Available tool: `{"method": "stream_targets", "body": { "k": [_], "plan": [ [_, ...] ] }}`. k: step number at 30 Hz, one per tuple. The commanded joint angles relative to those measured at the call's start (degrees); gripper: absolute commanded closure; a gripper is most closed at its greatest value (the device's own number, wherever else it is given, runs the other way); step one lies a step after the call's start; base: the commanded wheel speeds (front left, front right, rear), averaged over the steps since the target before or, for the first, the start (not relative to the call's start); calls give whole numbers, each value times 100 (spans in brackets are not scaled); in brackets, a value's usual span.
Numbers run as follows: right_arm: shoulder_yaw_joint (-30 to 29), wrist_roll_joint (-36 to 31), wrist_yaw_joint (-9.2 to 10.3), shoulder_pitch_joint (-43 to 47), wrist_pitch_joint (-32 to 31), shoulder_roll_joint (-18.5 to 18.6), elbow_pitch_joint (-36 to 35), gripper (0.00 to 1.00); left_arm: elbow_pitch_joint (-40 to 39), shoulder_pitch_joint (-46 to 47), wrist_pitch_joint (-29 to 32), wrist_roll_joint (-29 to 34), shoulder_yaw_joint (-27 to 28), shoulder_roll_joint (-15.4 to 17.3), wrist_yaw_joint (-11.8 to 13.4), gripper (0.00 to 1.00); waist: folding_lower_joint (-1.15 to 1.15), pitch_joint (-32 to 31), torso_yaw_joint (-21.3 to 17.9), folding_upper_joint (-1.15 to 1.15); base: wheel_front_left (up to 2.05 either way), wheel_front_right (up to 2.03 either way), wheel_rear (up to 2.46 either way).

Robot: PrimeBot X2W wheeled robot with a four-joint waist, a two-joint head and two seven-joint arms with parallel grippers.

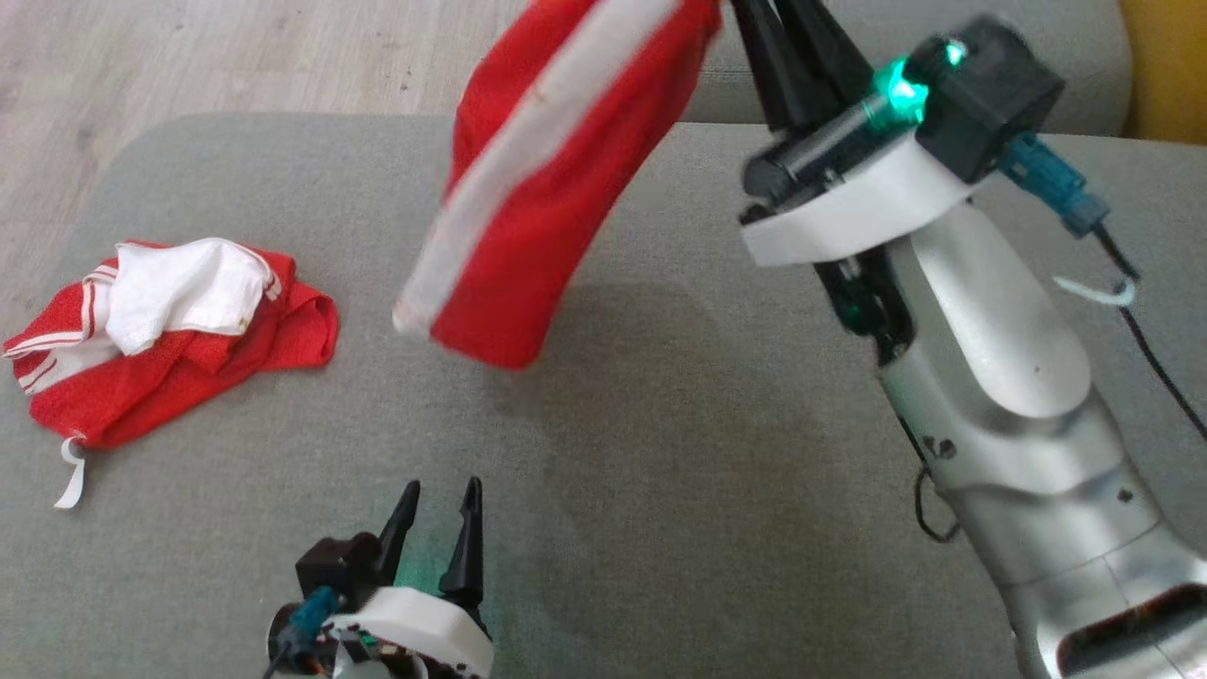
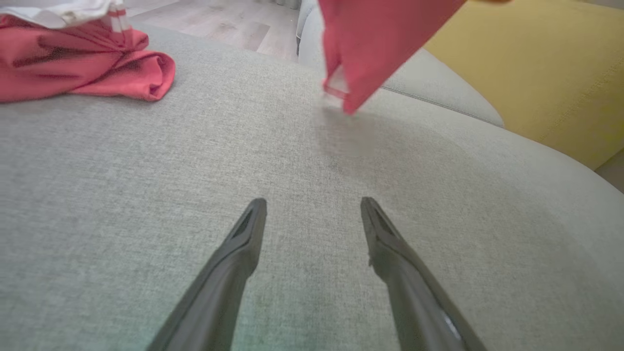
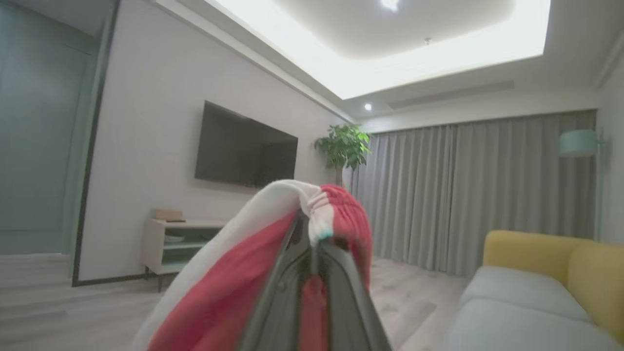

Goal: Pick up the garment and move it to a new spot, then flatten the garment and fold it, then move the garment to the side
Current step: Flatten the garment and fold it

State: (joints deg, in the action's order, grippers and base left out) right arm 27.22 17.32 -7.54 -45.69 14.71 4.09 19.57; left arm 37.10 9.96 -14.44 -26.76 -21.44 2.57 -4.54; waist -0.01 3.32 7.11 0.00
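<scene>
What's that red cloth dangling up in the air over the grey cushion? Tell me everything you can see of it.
It is a red garment of soft fabric with a broad white stripe down its length and a gathered edge at the top. The right gripper is shut on that edge; nothing else touches it. It hangs slanted and bunched, its lower end seemingly clear of the grey cushion, where its shadow falls.

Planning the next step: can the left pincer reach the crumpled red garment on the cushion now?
Probably yes. The left pincer is open and empty, and bare cushion lies between it and the crumpled garment. The hanging garment, held by the right pincer, is not in the way.
</scene>
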Motion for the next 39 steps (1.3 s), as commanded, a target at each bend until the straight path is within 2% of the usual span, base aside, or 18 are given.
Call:
{"method": "stream_targets", "body": {
  "k": [1,5,6,11,13,15,22,26,29,32,35,39],
  "plan": [
    [-214,-119,5,294,29,-119,315,100,-139,74,-56,-3,249,31,3,0,1,0,-26,0,0,0,0],
    [-500,-445,5,1110,25,104,1416,100,-181,22,-56,-28,241,31,9,0,1,82,-81,0,0,0,0],
    [-500,-445,5,1110,25,104,1416,100,-181,22,-56,-28,241,31,9,0,1,82,-81,0,0,0,0],
    [-792,-512,5,2196,27,579,2359,100,-185,62,-56,-1,219,31,21,0,1,200,-200,0,0,0,0],
    [-909,-510,5,2469,27,701,2449,64,-186,69,-56,37,240,31,31,0,1,218,-279,0,0,0,0],
    [-989,-461,5,2658,28,753,2414,0,-184,74,-56,87,289,31,42,0,1,225,-367,0,0,0,0],
    [-1119,-471,5,2841,28,886,2224,0,-308,24,-56,351,533,31,133,0,1,207,-555,0,0,0,0],
    [-1642,-892,5,2878,29,922,1788,0,-541,-34,-56,571,697,31,253,0,1,188,-580,0,0,0,0],
    [-2195,-1296,5,3050,29,709,1110,0,-889,-101,-56,860,875,31,393,0,1,160,-589,0,0,0,0],
    [-2483,-1545,5,3303,29,419,497,0,-1249,-215,-56,1127,1042,31,496,0,1,117,-602,0,0,0,0],
    [-2531,-1702,5,3544,29,240,237,0,-1508,-369,-56,1347,1148,31,566,0,1,39,-621,0,0,0,0],
    [-2584,-1758,5,3812,29,86,239,0,-1642,-613,-56,1434,1177,31,581,0,1,-103,-649,0,0,0,0]
  ]
}}
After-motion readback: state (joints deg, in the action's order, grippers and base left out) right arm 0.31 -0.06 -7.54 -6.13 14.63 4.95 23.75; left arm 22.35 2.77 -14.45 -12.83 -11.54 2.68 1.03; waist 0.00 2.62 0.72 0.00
